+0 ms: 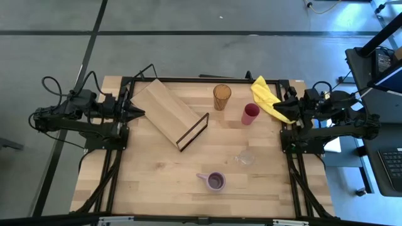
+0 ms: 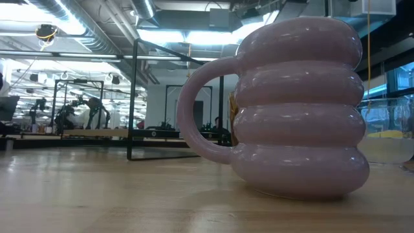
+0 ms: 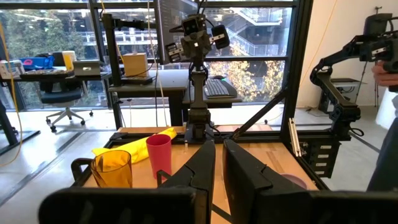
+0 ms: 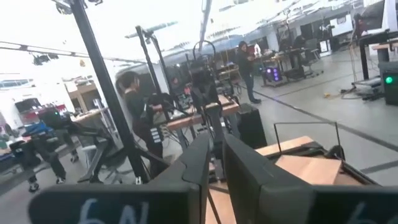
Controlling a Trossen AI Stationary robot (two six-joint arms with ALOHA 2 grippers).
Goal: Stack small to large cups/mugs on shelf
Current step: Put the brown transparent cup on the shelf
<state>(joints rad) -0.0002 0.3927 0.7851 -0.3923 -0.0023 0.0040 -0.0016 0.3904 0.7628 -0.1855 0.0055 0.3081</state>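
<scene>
Both sets of jaws stand nearly together, a thin gap showing, holding nothing; the left gripper [image 1: 139,113] sits at the shelf [image 1: 164,108] edge, the right gripper [image 1: 281,108] over the yellow cloth [image 1: 267,96]. The red cup [image 1: 250,114] and tumbler [image 1: 222,96] lie just beyond the right jaws, the glass [image 1: 245,157] and mug [image 1: 215,181] farther off. I'd open the right jaws wide first, then approach a cup squarely at its middle.

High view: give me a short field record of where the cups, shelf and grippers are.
shelf: board lying at an angle, far left of the table, nothing on it
amber tumbler: far centre
red cup: beside yellow cloth
clear glass: right of centre
purple mug: near edge
left gripper: at shelf's left end
right gripper: by cloth
</scene>
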